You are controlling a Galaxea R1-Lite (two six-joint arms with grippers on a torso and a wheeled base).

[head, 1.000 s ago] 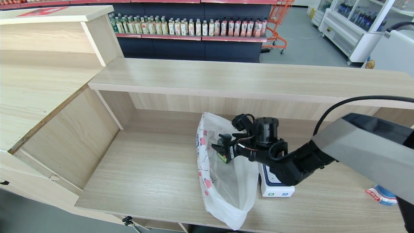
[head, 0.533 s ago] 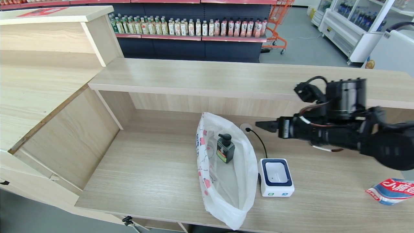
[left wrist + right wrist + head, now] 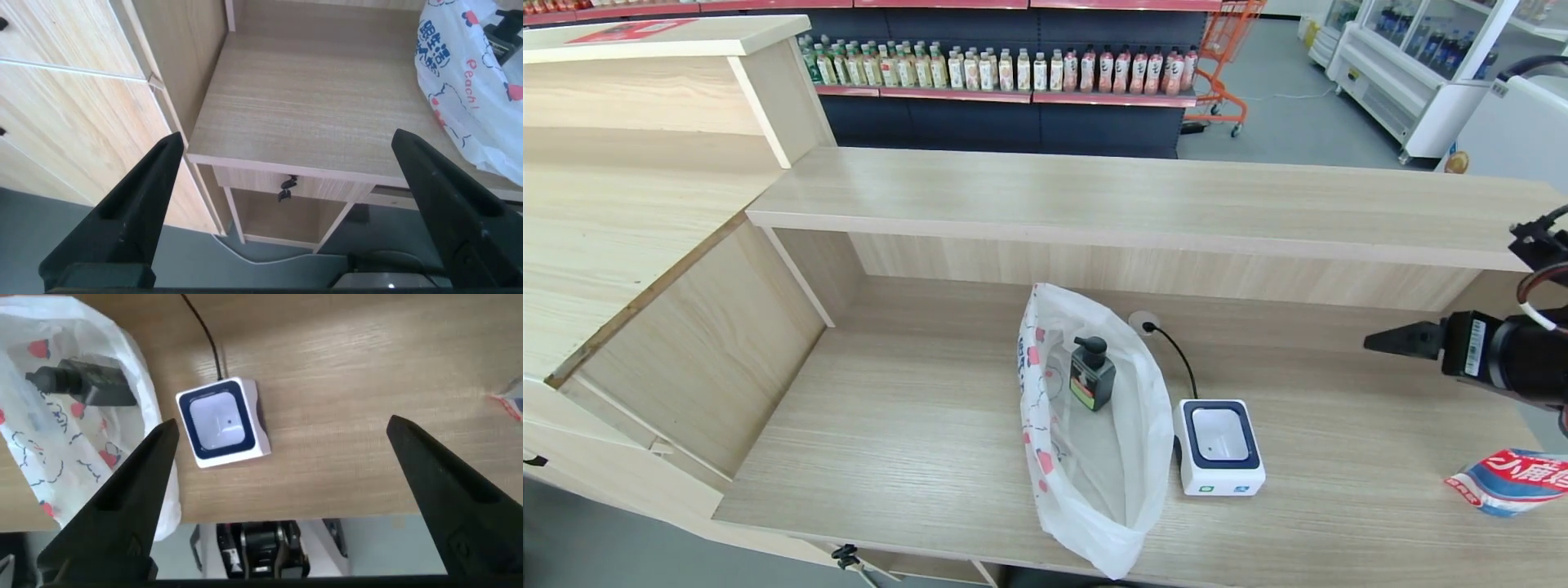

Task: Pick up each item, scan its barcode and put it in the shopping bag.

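Bottle [image 3: 1092, 374] upright in bag [image 3: 1045, 441], left of scanner [image 3: 1221, 447]. Right gripper [image 3: 1376, 340] spread wide, empty, far right above counter [image 3: 1339, 425]. Next, I'd say: fetch pouch [image 3: 1511, 482] near right, then scan it.

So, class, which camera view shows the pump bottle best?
Head view: the pump bottle stands upright in the shopping bag, whole and clear. Right wrist view: from above, partly behind plastic. Left wrist view: a dark scrap at most.

- Red-and-blue snack packet [image 3: 1507, 482], below the right gripper [image 3: 1379, 340]: far end was cut off by the picture's edge.
- Pump bottle [image 3: 1092, 377], well left of that gripper: label was too small to tell.
- Shelf bottles [image 3: 996, 69]: details were indistinct.
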